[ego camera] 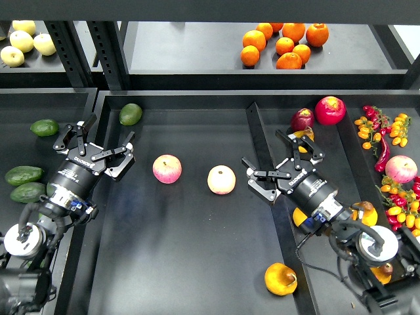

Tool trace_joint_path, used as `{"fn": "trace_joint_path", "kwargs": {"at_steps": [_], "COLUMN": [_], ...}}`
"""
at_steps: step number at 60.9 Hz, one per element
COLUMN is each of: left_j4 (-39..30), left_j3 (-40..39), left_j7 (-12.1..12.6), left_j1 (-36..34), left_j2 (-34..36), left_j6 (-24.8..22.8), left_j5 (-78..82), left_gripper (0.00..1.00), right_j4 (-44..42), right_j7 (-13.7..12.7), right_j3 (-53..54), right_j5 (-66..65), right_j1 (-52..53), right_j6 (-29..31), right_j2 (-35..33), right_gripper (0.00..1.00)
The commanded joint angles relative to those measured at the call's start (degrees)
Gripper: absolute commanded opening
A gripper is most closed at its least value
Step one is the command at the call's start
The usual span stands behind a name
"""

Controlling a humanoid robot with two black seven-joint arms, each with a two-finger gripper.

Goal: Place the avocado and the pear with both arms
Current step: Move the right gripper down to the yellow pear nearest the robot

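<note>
The dark green avocado (130,113) lies in the far left corner of the black centre tray (190,249). My left gripper (100,141) is open and empty, just below and left of it, over the tray's left rim. The plump yellow-orange pear (280,279) lies at the front right of the centre tray, beside the divider. My right gripper (274,157) is open and empty over the divider (257,128), well beyond the pear. A smaller yellow fruit (303,136) in the right tray is partly hidden behind one of its fingers.
A pink-red apple and a pale yellow one lie mid-tray between the grippers. More avocados (24,175) and a brighter green one (44,127) are in the left tray. Apples (330,109) and yellow fruit lie in the right tray, peppers in the one further right. Oranges (282,42) sit on the back shelf.
</note>
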Motion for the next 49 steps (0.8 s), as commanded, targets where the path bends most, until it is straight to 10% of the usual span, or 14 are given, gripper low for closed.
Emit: {"fn": "trace_joint_path", "kwargs": {"at_steps": [1, 49], "left_j4": [0.02, -0.33], "left_j3": [-0.05, 0.39], "left_j7": [0.0, 0.09], "left_j1": [0.47, 0.56], "left_j2": [0.0, 0.0], "left_j6": [0.01, 0.01], "left_j5": [0.01, -0.08], "left_gripper": [0.99, 0.99], "right_j4": [-0.05, -0.84], "right_j7": [-1.65, -3.64], "right_j3": [-3.24, -50.44], "right_j5": [0.25, -10.65], "right_j1": [3.14, 38.56], "right_j6": [0.0, 18.36], "right_j2": [-3.27, -18.65], "right_gripper": [1.0, 1.0]}}
